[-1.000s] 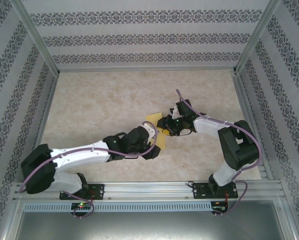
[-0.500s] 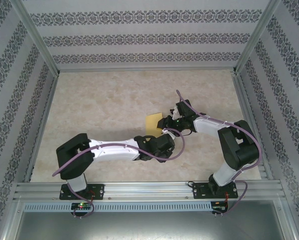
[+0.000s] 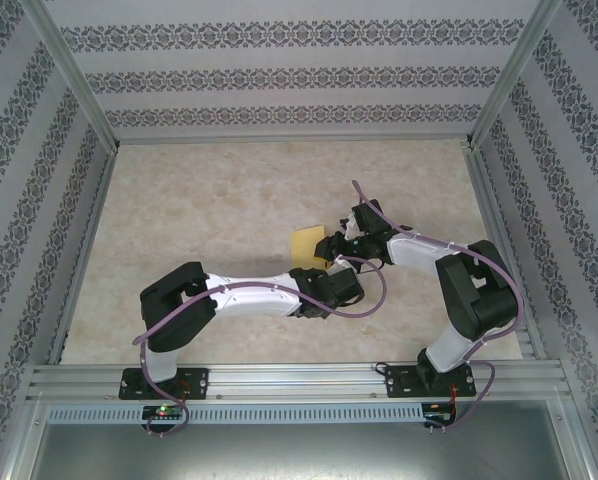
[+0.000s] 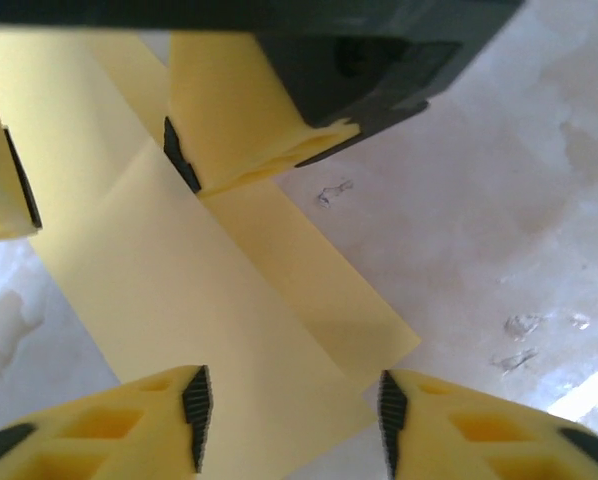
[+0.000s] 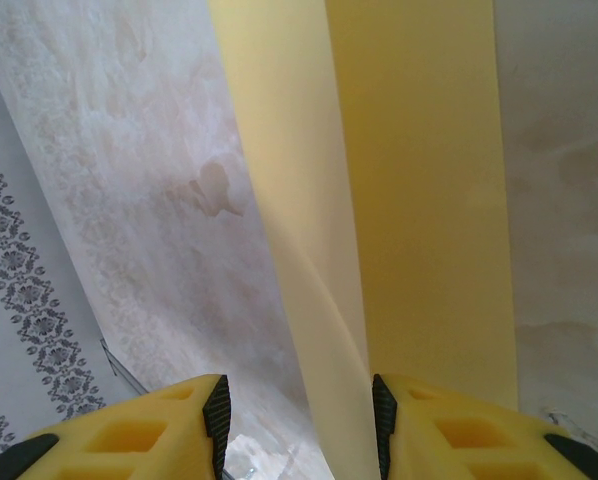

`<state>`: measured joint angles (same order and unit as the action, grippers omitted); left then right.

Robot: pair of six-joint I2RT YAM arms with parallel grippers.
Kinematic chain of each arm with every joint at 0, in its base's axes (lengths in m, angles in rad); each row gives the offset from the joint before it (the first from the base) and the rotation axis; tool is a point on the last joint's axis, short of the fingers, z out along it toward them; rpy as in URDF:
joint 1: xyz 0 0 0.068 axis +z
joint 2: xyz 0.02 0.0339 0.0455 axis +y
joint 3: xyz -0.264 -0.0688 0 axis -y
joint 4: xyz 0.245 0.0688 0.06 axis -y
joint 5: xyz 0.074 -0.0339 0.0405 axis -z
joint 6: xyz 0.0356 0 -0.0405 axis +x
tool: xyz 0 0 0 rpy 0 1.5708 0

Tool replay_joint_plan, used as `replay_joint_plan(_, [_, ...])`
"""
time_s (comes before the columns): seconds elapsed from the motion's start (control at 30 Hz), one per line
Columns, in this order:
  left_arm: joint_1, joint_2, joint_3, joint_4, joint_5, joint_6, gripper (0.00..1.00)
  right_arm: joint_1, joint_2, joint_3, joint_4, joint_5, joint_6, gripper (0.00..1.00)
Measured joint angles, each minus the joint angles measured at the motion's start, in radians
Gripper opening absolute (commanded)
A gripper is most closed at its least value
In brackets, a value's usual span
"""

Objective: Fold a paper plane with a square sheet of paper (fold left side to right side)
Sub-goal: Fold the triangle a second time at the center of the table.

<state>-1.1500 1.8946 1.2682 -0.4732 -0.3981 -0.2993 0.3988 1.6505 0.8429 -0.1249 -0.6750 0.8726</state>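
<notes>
The square sheet of paper (image 3: pixel 305 244) is yellow and folded into narrower creased strips, lying mid-table. In the left wrist view the paper (image 4: pixel 179 290) spreads under my left gripper (image 4: pixel 289 410), whose jaws stand open astride its near corner without pinching it. My left gripper (image 3: pixel 324 270) reaches in from the near side. My right gripper (image 3: pixel 336 246) stands on the sheet's right part; one of its fingers (image 4: pixel 234 110) rests tip-down on the paper. In the right wrist view the paper (image 5: pixel 419 180) runs away from my right gripper (image 5: pixel 297 410), open, with a raised flap edge beside its right finger.
The marbled tabletop (image 3: pixel 199 210) spreads bare to the left and the far side. Patterned walls (image 3: pixel 279 75) and aluminium posts close in the workspace. A metal rail (image 3: pixel 299 380) with both arm bases runs along the near edge.
My left arm has swung right, its elbow drawn in, and its gripper now sits at the paper's near right corner, covering the near part. Its jaws widened, then narrowed. The right arm has not moved.
</notes>
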Motion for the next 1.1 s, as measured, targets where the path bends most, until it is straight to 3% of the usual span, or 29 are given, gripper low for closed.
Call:
replay_joint_plan(0.33, [-0.003,-0.001,0.0,-0.003,0.001,0.008,0.09,0.0,0.002,0.001,-0.032,0.001,-0.023,0.43])
replay_joint_plan(0.6, [0.003,-0.037,-0.032,0.002,0.024,0.004,0.0,-0.011,-0.014,0.002,-0.031,0.015,-0.038,0.48])
replay_joint_plan(0.83, [0.072,-0.174,-0.157,0.102,0.171,-0.023,0.0,-0.074,-0.199,0.001,-0.007,0.057,-0.051,0.53])
replay_joint_plan(0.93, [0.136,-0.228,-0.22,0.174,0.267,-0.052,0.0,-0.099,-0.277,-0.011,-0.005,0.071,-0.079,0.41])
replay_joint_plan(1.1, [0.248,-0.288,-0.314,0.292,0.433,-0.115,0.0,-0.1,-0.346,-0.092,-0.021,0.094,-0.125,0.11])
